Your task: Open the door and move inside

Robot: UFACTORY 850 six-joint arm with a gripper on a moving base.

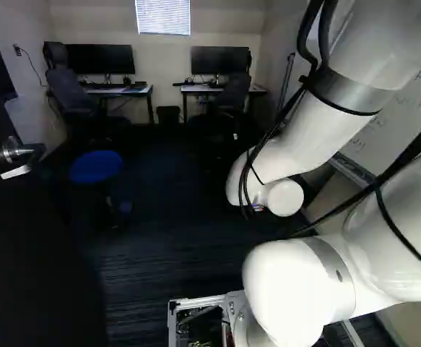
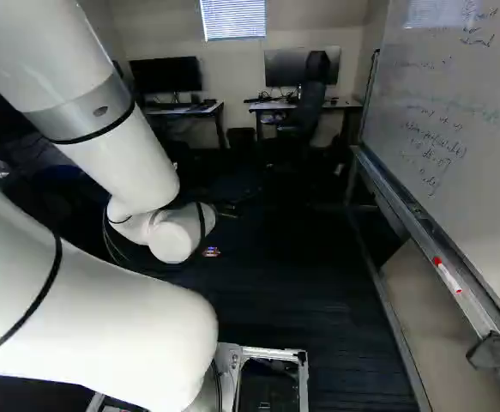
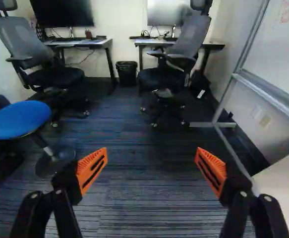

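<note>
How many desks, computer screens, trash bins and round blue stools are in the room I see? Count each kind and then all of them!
Desks: 2
Computer screens: 2
Trash bin: 1
Round blue stool: 1
Total: 6

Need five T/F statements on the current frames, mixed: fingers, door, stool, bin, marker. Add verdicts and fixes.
1. The fingers are clamped on the door handle. False: they stand wide apart, with nothing between them.
2. The door is open. True.
3. The round stool has a red seat. False: the seat is blue.
4. A bin stands between two desks. True.
5. The red-capped marker lies on a desk. False: it's on the ledge below the whiteboard.
</note>
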